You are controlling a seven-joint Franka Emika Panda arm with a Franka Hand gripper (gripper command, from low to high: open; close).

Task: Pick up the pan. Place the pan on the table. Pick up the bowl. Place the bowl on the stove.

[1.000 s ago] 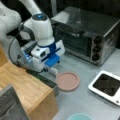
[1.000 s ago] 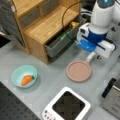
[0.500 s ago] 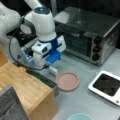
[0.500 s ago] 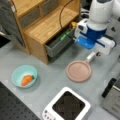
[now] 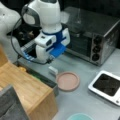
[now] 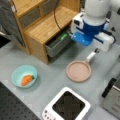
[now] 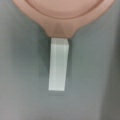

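The dusty-pink pan (image 5: 68, 81) (image 6: 78, 71) lies flat on the grey table (image 5: 87, 105) (image 6: 50, 82), its white handle (image 7: 58, 63) pointing toward the arm. My gripper (image 5: 51, 61) (image 6: 96, 51) hangs just above that handle, apart from it; no fingers show in the wrist view. The teal bowl (image 6: 24, 76) sits on the table at a front view's left with an orange carrot in it; only the bowl's rim (image 5: 80, 117) shows at a front view's bottom. The stove (image 5: 107, 85) (image 6: 66, 107) has nothing on its black centre.
A steel toaster oven (image 5: 92, 37) stands behind the pan. A wooden block with an open drawer (image 6: 58, 43) (image 5: 30, 87) is beside the arm, close to the pan.
The arm has lifted a little above the pan's handle. The pan has stayed where it was on the table.
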